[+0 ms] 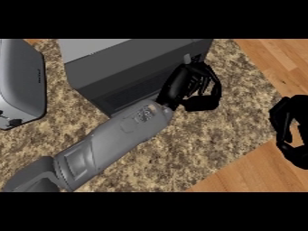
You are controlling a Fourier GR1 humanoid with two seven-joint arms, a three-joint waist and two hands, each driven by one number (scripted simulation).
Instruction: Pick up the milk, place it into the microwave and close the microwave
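Left hand, at one o'clock from centre, rests against the front corner of the microwave, fingers curled and holding nothing visible. Right hand, at three o'clock, hangs curled off the counter, also holding nothing. Milk is not visible; whether it sits inside cannot be told. Judged: a carton would be light, rigid, smooth-sided, best taken around its middle. Toaster stands at nine o'clock.

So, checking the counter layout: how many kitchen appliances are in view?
2. A white toaster sits at the left edge; a dark grey microwave stands at top centre, with the left hand against it. More may lie outside the view.
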